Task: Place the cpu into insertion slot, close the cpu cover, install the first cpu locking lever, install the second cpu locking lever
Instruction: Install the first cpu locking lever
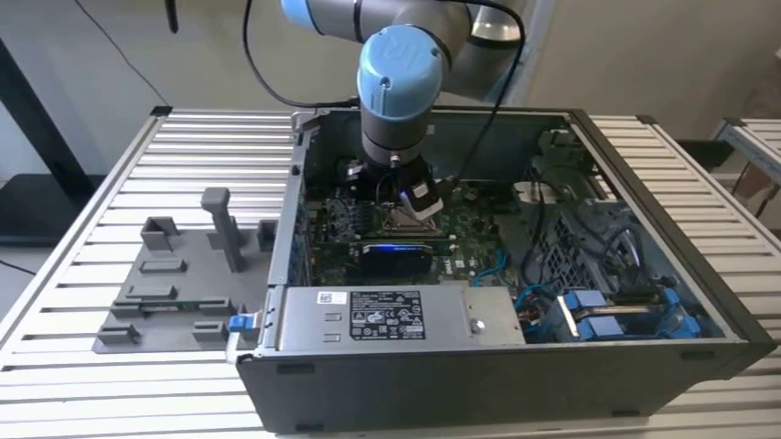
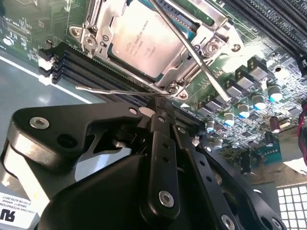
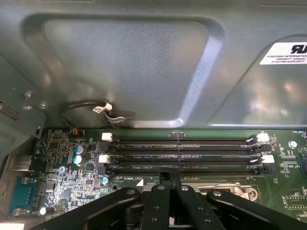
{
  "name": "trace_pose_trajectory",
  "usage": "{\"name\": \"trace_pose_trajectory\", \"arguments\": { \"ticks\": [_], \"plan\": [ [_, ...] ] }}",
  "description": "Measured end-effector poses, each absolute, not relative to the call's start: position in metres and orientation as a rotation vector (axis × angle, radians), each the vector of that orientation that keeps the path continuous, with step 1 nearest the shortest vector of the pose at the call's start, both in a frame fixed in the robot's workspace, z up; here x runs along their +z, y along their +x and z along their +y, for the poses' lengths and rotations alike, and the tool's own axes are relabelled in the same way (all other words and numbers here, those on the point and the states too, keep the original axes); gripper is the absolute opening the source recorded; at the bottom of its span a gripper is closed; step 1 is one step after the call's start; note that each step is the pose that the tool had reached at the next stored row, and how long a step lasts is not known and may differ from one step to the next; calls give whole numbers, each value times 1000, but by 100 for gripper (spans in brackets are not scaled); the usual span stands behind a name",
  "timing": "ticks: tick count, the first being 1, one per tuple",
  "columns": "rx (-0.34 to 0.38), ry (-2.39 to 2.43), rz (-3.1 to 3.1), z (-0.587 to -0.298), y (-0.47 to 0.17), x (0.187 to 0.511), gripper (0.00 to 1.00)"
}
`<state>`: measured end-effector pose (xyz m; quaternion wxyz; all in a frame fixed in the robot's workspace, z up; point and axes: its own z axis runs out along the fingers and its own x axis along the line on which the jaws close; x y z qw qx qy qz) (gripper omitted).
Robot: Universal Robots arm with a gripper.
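We are seeing the gripper [image 2: 158,109] clenched, its tips at a thin locking lever [image 2: 110,90] beside the socket's near edge. Just beyond, the cpu [image 2: 144,40] is sitting in its slot, the cpu cover [image 2: 96,19] lying closed around it, a second lever [image 2: 192,55] crossing one corner.

Silver-grey arm [image 1: 393,128] with rounded light-blue joint caps [image 1: 400,69]; a black cable [image 1: 247,46] hangs alongside. The tool [image 2: 160,108] is a matte black linkage studded with silver screws [image 2: 39,123].
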<state>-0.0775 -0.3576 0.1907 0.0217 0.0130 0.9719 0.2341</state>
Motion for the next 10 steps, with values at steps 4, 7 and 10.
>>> {"name": "trace_pose_trajectory", "arguments": {
  "ticks": [4, 7, 10],
  "plan": [
    [726, 40, 3012, -360, -78, 191, 11],
    [726, 40, 3012, -360, -76, 191, 11],
    [726, 41, 3012, -359, -72, 190, 11]
  ]
}}
